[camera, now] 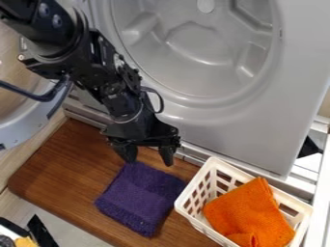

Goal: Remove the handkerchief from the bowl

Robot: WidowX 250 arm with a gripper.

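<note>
The gripper hangs over the wooden board, left of centre, its two fingers spread apart with nothing seen between them. Just below it in the view, a folded purple cloth lies flat on the board; the left fingertip is at the cloth's top corner, and whether they touch I cannot tell. An orange cloth lies bunched inside a white slatted plastic basket at the lower right. No ordinary bowl is seen, only this basket and the grey drum-like hollow behind.
A large grey appliance with a round hollow stands behind the board. A curved grey rim is at the left. White rails run along the right edge. A black and yellow object sits in the bottom left corner.
</note>
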